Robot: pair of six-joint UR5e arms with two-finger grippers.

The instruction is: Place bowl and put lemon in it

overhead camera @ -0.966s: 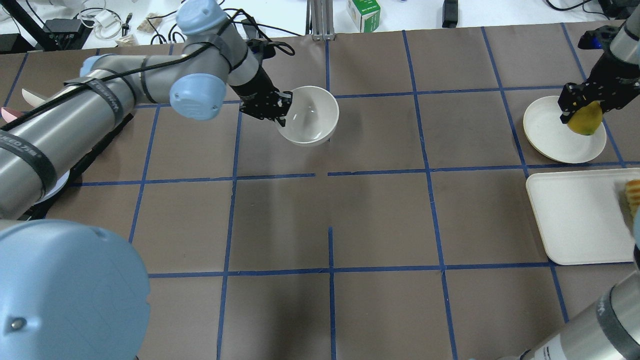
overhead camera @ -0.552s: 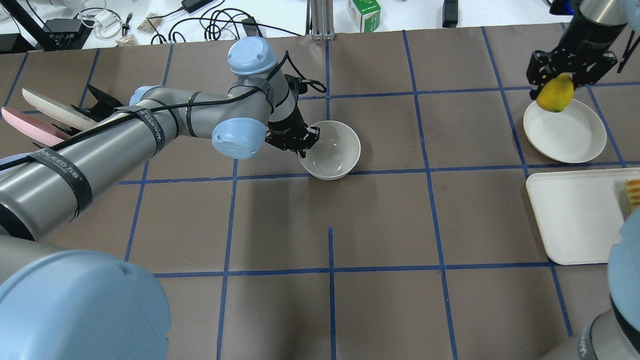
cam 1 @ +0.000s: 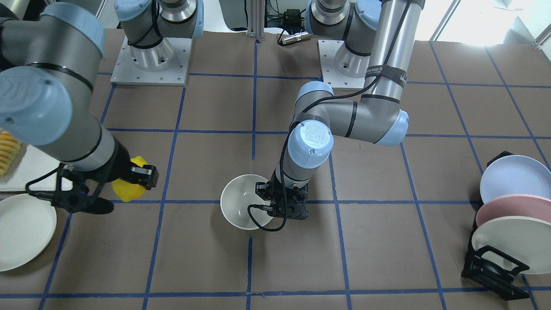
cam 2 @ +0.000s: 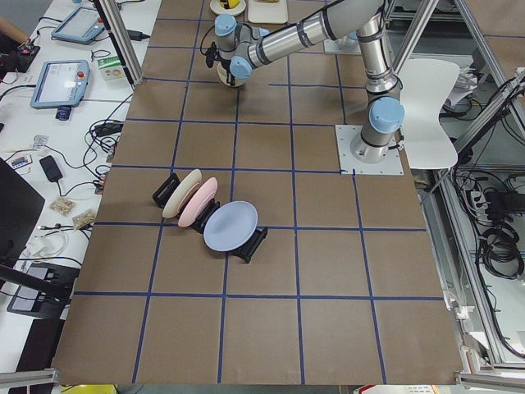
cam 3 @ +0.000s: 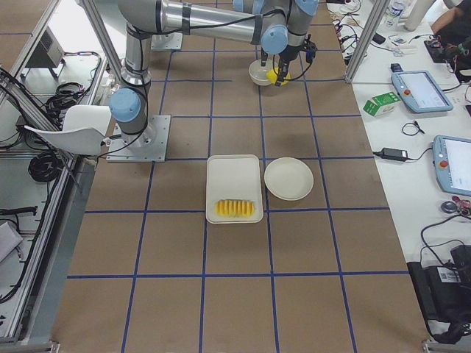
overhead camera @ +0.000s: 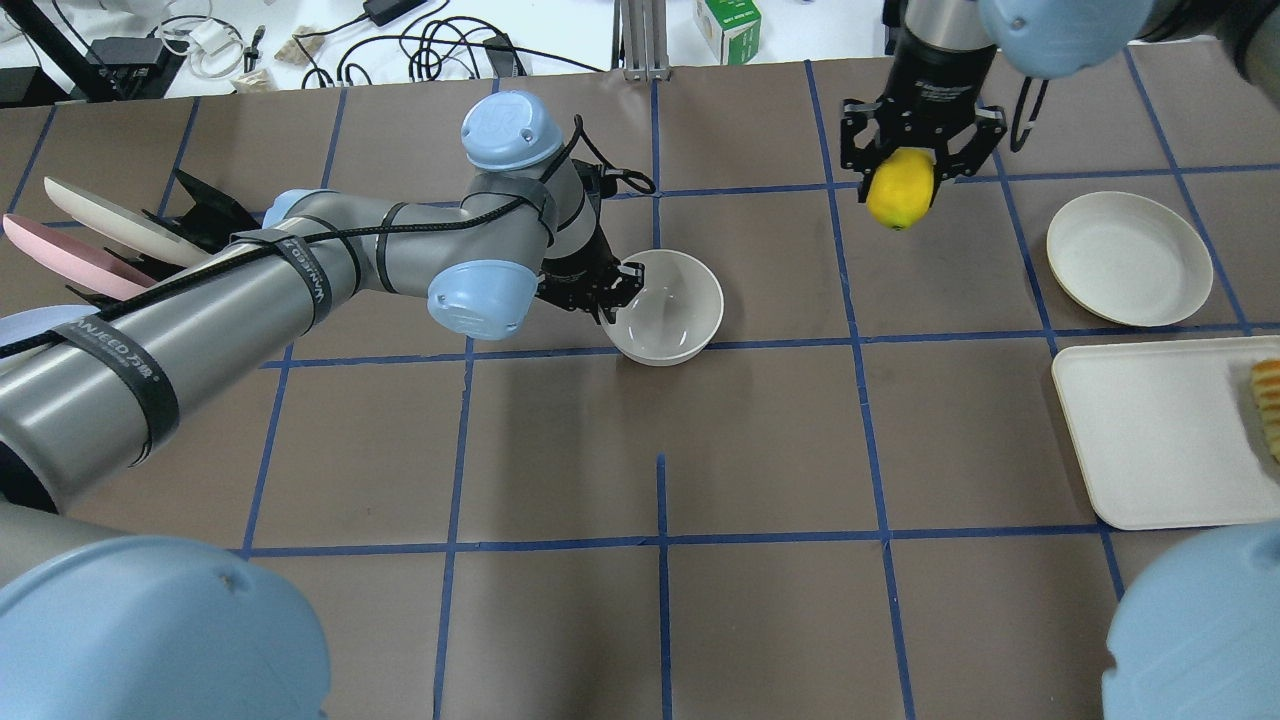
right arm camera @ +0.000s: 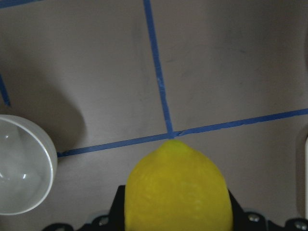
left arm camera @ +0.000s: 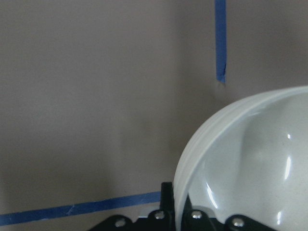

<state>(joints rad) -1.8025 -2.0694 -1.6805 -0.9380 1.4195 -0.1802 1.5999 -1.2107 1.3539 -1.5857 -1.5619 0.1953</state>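
The off-white bowl sits low near the table's middle, slightly tilted; I cannot tell if it touches the table. It also shows in the front view and the left wrist view. My left gripper is shut on the bowl's left rim, also seen in the front view. My right gripper is shut on the yellow lemon and holds it in the air, right of and beyond the bowl. The lemon fills the right wrist view's bottom, with the bowl at its left edge.
A flat white plate lies at the right with nothing on it. A white tray with a ridged bread roll lies nearer. A rack with several plates stands at the left. A green carton stands beyond the mat.
My left arm has carried the bowl right and nearer, toward the table's middle. My right gripper has lifted the lemon off the white plate and carried it left, toward the bowl.
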